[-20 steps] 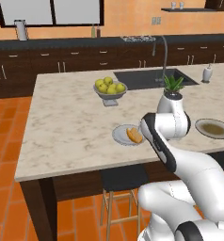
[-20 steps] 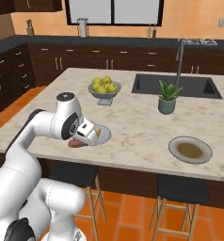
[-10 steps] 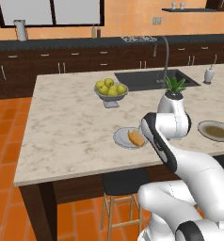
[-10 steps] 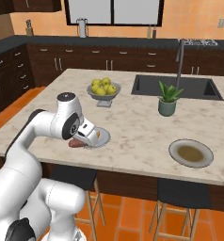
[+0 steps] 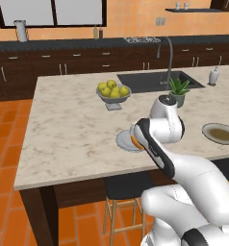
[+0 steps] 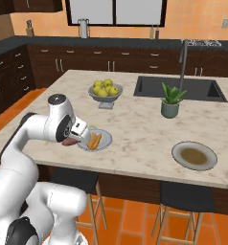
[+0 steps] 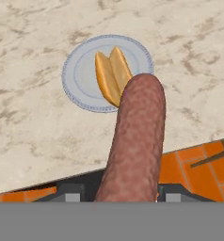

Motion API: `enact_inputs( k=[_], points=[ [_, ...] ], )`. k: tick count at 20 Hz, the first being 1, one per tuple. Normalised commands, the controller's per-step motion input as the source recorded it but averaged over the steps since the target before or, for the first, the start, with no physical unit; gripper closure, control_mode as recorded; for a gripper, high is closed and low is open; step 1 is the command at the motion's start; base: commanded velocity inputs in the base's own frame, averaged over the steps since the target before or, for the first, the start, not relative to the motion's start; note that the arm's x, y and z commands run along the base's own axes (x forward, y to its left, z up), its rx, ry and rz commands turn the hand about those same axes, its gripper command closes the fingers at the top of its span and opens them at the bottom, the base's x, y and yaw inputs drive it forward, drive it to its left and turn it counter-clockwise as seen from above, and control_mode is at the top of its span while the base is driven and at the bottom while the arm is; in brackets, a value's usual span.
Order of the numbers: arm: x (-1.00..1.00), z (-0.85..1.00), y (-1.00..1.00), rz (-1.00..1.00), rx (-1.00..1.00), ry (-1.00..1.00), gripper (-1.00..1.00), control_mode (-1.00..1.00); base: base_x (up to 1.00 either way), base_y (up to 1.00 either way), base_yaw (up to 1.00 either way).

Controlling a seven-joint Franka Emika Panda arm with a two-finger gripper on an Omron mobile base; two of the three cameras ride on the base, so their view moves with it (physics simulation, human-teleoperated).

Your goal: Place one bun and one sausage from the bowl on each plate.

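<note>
Sausage (image 7: 135,146) clamped lengthwise between the narrowed jaws of the gripper (image 6: 72,142), raised above the counter edge beside the pale plate (image 7: 81,77), split bun (image 7: 111,75) lying on that plate, olive-centred plate (image 6: 194,156) well apart

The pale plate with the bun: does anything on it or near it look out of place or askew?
Nothing stands out. The bun lies whole on the pale plate, and the sausage is clamped in the gripper above the counter edge, not spilled.
</note>
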Motion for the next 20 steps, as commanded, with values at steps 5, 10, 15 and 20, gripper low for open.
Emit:
enact_inputs(
  k=[5,10,15,20],
  points=[
    [0.03,0.01,0.39,0.22,-0.02,-0.01,1.00,-1.00,0.00,0.00,0.00],
    [0.11,0.00,0.23,0.29,-0.12,0.00,1.00,-1.00,0.00,0.00,0.00],
    [0.41,-0.02,0.02,0.22,-0.07,-0.02,1.00,-1.00,0.00,0.00,0.00],
    [0.52,-0.05,0.00,0.14,-0.03,-0.01,1.00,-1.00,0.00,0.00,0.00]
  ],
)
